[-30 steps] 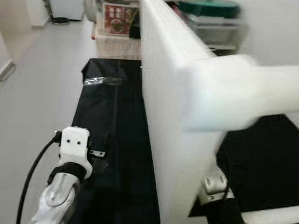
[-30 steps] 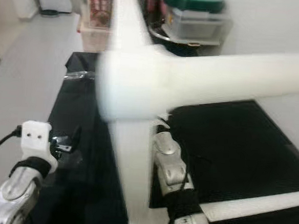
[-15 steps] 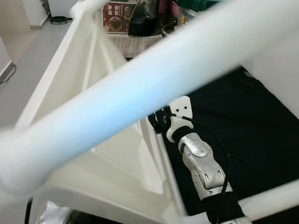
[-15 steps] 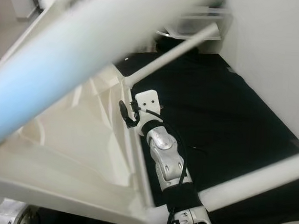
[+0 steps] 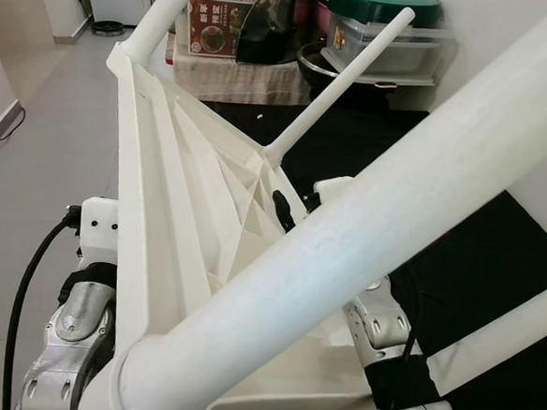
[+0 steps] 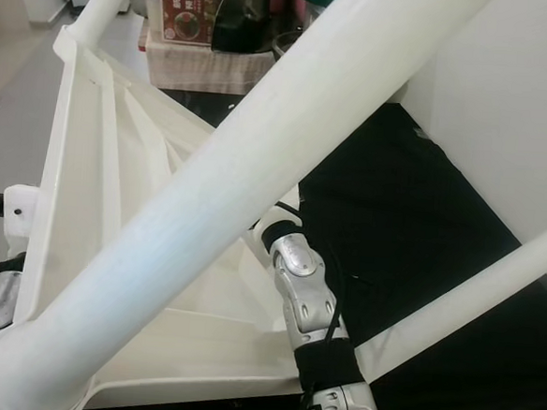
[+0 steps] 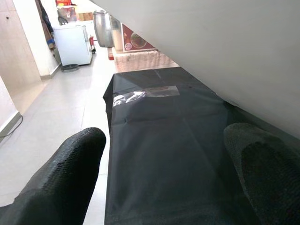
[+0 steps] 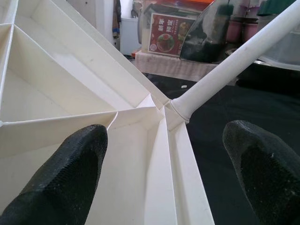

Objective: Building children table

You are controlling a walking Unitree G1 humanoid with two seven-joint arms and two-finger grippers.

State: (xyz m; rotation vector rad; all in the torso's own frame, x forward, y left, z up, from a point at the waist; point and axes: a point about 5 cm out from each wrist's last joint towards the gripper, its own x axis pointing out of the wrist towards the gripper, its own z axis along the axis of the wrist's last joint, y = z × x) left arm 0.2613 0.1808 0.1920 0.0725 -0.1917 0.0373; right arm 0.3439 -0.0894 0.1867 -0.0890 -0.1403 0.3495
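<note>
White plastic children's table top w/ ribbed underside (image 5: 189, 208) is tipped up on edge, ribs facing the head cam, round white legs attached. One leg (image 5: 366, 221) crosses the view from 7 to 1 o'clock, close to the lens; a second leg (image 5: 343, 83) runs off the far corner toward 1 o'clock; a third (image 5: 490, 333) sits at 4 o'clock.

Left gripper (image 7: 164, 187): fingers apart, nothing between them, held under the table top's flat face, above the black plastic sheet (image 7: 164, 140) on the work table. Left arm at 8 o'clock, outside the top's long rim.

Right gripper (image 8: 164, 178): fingers spread wide, astride the ribbed rim near the socket of the second leg; contact w/ the rim — cannot tell. Right arm at 5 o'clock, beside the top's edge.

Room: pale tile floor (image 5: 46, 105) open at 10–11 o'clock. White wall (image 6: 504, 137) close at 3 o'clock. Boxes and a green-lidded clear bin (image 5: 384, 30) line 12 o'clock past the sheet's far edge.
</note>
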